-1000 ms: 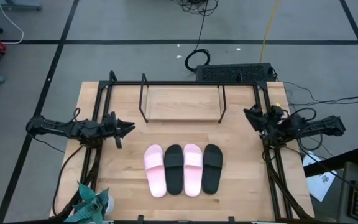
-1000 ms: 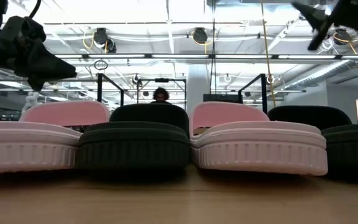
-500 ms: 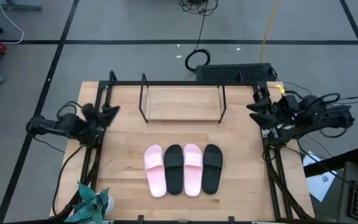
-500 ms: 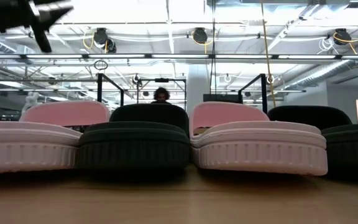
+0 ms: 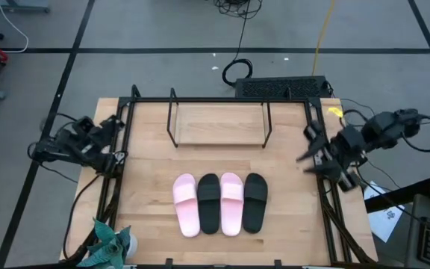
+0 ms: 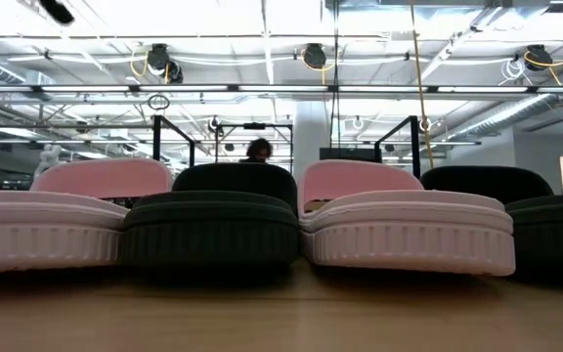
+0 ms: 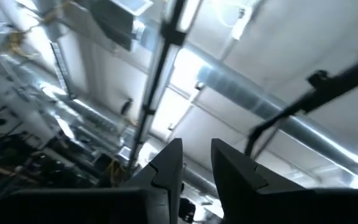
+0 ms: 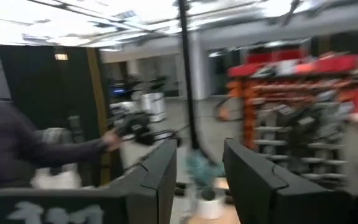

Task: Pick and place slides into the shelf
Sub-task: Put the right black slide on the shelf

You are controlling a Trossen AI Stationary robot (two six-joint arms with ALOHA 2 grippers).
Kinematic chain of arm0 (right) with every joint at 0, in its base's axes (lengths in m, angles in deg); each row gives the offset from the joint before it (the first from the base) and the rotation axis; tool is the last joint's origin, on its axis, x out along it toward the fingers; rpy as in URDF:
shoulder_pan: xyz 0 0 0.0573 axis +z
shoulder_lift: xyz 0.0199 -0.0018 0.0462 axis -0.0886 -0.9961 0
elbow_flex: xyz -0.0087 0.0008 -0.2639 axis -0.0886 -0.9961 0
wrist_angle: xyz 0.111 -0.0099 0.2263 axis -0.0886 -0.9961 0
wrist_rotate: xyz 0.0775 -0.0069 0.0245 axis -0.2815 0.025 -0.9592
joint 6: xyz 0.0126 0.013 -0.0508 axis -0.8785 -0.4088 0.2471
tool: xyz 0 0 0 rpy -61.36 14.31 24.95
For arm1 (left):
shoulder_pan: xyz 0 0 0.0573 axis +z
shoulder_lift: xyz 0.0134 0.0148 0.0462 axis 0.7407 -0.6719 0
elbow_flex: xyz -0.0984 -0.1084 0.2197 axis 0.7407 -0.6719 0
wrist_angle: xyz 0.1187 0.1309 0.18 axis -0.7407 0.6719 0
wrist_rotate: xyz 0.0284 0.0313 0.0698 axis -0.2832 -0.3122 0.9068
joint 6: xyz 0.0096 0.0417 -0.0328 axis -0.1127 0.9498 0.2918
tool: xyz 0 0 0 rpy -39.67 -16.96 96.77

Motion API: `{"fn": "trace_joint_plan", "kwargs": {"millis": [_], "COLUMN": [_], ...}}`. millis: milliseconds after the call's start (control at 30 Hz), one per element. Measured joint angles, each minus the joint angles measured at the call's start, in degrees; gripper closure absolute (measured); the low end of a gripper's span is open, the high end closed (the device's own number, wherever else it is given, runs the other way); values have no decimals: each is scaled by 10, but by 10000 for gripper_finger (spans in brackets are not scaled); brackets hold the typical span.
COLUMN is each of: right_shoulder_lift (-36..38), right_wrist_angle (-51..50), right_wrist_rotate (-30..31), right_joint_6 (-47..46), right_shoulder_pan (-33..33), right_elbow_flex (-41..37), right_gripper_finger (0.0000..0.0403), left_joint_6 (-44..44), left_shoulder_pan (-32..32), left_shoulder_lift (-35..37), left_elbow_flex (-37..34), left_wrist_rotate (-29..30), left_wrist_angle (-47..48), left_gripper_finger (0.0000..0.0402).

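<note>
wooden table [image 5: 148, 164] lies bare around four slides [image 5: 219, 202], side by side near its front edge, long axes running toward the shelf [image 5: 219, 123] at the back. left gripper [image 5: 113, 124] and right gripper [image 5: 310, 146] sit at opposite side edges, fingers slightly parted, holding nothing.

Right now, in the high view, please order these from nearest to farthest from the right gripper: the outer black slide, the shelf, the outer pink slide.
From the right gripper:
1. Outer black slide, row's right end.
2. Shelf, table's back centre.
3. Outer pink slide, row's left end.
</note>
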Motion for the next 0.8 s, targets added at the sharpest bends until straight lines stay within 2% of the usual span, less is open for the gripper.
{"fn": "trace_joint_plan", "kwargs": {"millis": [133,233,333,533,667,800], "right_shoulder_lift": [-48,-84,-120,-209,-268,-307], "right_wrist_angle": [27,73,93,89,85,86], "right_wrist_rotate": [29,92,165,383,543,667], "right_joint_6": [-1,17,38,79,105,104], "right_shoulder_pan": [81,134,182,269,308,323], "right_elbow_flex": [19,30,46,111,149,157], "right_gripper_finger": [282,282,282,282,282,282], "left_joint_6": [-3,-29,-55,-59,-78,-119], "left_shoulder_pan": [0,0,0,0,0,0], "left_shoulder_lift": [-15,-62,-127,-253,-330,-397], "left_elbow_flex": [111,203,288,462,568,641], "left_wrist_rotate": [-36,-40,-48,-81,-51,-31], "left_wrist_angle": [169,301,387,590,788,941], "left_gripper_finger": [316,316,316,316,316,316]}}
